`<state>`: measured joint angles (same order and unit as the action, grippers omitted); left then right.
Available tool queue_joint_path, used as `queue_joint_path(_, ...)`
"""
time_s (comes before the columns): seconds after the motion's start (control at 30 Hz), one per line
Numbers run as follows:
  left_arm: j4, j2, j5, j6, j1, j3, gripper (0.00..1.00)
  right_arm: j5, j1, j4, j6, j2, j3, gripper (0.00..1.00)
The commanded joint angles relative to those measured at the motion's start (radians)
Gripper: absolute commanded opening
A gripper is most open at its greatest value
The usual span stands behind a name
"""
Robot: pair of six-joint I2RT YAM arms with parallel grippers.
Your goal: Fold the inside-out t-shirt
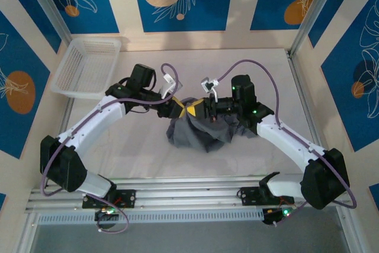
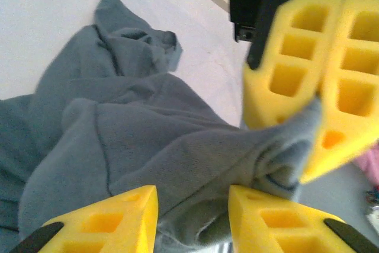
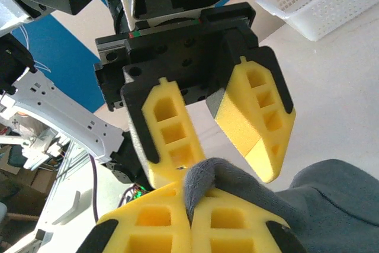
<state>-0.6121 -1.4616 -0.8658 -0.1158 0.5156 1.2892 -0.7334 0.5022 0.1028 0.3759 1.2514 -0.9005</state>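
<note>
The t-shirt [image 1: 198, 131] sits in a crumpled heap at the middle of the desk [image 1: 148, 161], just beyond the arm bases. Its top is drawn up into a peak where the two arms meet.

The right jaws are closed on a small tuft of that peak. In the right wrist view the grey cloth [image 3: 331, 197] bulges out between the clamped yellow pads. The left jaws stand apart, right beside that pinch and almost touching the right ones. In the left wrist view a thick roll of cloth [image 2: 148, 146] runs between them, but they are not clamped on it.

This looks like a re-grip to find an edge, so the folding itself has not begun. To do it well:
- The left jaws should close on cloth just beside the right's pinch, ideally along one seam or hem rather than a wad of layers.
- They need a deep bite, so the soft cotton does not slip out.
- The arms should then part slowly and evenly to open the heap out flat on the desk.
- With the yellow pads this close, they could knock together.

The white basket [image 1: 98, 41] stands well apart at the far left corner.
</note>
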Motion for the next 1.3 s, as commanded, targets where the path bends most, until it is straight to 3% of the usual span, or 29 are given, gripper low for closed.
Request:
queue_joint_path(0.0, -0.029, -0.013, -0.099, -0.025, 0.004, 0.012, 0.40, -0.051, -0.004, -0.001, -0.010, -0.017, 0.019, 0.03)
queue_joint_path(0.23, 0.011, -0.094, -0.121, -0.008, 0.006, 0.062, 0.38, -0.078, -0.004, -0.005, -0.005, -0.019, 0.010, 0.04)
queue_joint_path(0.33, 0.006, -0.112, -0.101, -0.013, 0.007, 0.077, 0.20, -0.074, -0.006, -0.012, -0.007, -0.019, 0.011, 0.05)
queue_joint_path(0.4, 0.003, -0.107, -0.051, -0.007, 0.006, 0.086, 0.00, -0.057, -0.004, -0.028, -0.011, -0.020, 0.018, 0.12)
queue_joint_path(0.5, 0.036, -0.048, 0.067, 0.024, 0.001, 0.036, 0.00, -0.010, 0.013, -0.148, -0.109, -0.032, 0.021, 0.38)
queue_joint_path(0.6, 0.106, 0.053, 0.192, 0.086, 0.001, -0.100, 0.00, 0.091, 0.000, -0.177, -0.138, -0.083, 0.054, 0.49)
queue_joint_path(0.77, 0.267, 0.276, 0.346, 0.200, 0.020, -0.401, 0.00, 0.454, -0.034, -0.144, -0.163, -0.170, 0.150, 0.51)
queue_joint_path(0.83, 0.245, 0.319, 0.384, 0.210, 0.024, -0.459, 0.00, 0.522, -0.035, -0.200, -0.188, -0.146, 0.133, 0.51)
queue_joint_path(0.97, 0.130, 0.332, 0.516, 0.194, 0.050, -0.518, 0.00, 0.497, -0.016, -0.372, -0.211, -0.018, 0.035, 0.50)
queue_joint_path(1.1, 0.190, 0.356, 0.620, 0.265, 0.050, -0.575, 0.00, 0.427, 0.041, -0.465, -0.267, 0.091, -0.016, 0.49)
queue_joint_path(1.27, 0.247, 0.323, 0.644, 0.334, 0.050, -0.573, 0.00, 0.513, 0.095, -0.577, -0.239, 0.208, -0.057, 0.49)
